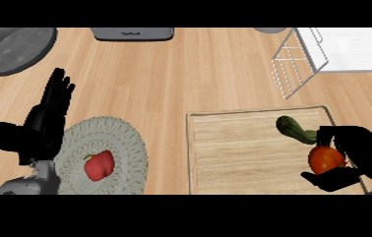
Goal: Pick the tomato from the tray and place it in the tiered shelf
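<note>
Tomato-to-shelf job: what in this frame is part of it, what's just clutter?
Part of the job:
- tomato, with the right hand curled round it
- wooden tray under it
- wire tiered shelf, upper right

Just lying about:
- green zucchini on the tray
- red pepper on the woven placemat
- left hand, open, resting at left

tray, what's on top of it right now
On the tray: a green vegetable and the tomato, which the right hand curls around. The hand covers the tray's right edge.
</note>
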Controlling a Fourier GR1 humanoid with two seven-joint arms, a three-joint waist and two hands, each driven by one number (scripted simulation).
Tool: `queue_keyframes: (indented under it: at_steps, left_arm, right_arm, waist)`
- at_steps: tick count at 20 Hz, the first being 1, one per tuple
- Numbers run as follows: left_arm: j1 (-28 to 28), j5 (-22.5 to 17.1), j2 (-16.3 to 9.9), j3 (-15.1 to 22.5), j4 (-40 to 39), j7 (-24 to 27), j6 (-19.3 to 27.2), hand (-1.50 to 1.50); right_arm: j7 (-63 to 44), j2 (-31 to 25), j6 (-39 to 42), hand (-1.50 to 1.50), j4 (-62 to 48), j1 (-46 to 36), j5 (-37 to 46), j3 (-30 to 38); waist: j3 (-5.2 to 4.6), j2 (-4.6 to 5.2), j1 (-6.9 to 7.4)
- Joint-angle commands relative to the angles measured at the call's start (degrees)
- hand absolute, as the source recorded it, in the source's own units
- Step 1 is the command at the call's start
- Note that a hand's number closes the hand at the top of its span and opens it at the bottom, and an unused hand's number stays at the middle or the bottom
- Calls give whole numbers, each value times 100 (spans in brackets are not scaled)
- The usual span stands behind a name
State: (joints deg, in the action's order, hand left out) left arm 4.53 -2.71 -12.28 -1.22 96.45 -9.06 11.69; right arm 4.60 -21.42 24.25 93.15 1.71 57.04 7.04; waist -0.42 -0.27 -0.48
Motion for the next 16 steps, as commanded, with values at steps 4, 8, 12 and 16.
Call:
queue_keyframes:
  at_steps: [4, 8, 12, 16]
  left_arm:
    - [-48, 95, 48, 45, 243, -226, 35, 0]
    - [-41, 85, 91, -18, -46, -30, 40, 0]
    - [-159, -132, -181, -231, 328, -348, -164, 0]
    - [-107, 81, 51, -50, -21, 71, -121, 0]
  right_arm:
    - [-858, 333, 1144, 150, 1600, -190, -1122, 778]
    - [-1514, 976, 1158, 150, 1933, -826, -2201, 1689]
    - [-2759, 978, 1430, 150, 2995, -1227, -2649, 2293]
    - [-3210, 220, 1572, 150, 2674, -1864, -3141, 3099]
  waist:
    - [36, 1, -4]
    - [31, -2, -60]
    - [28, -36, -40]
    - [37, 13, 8]
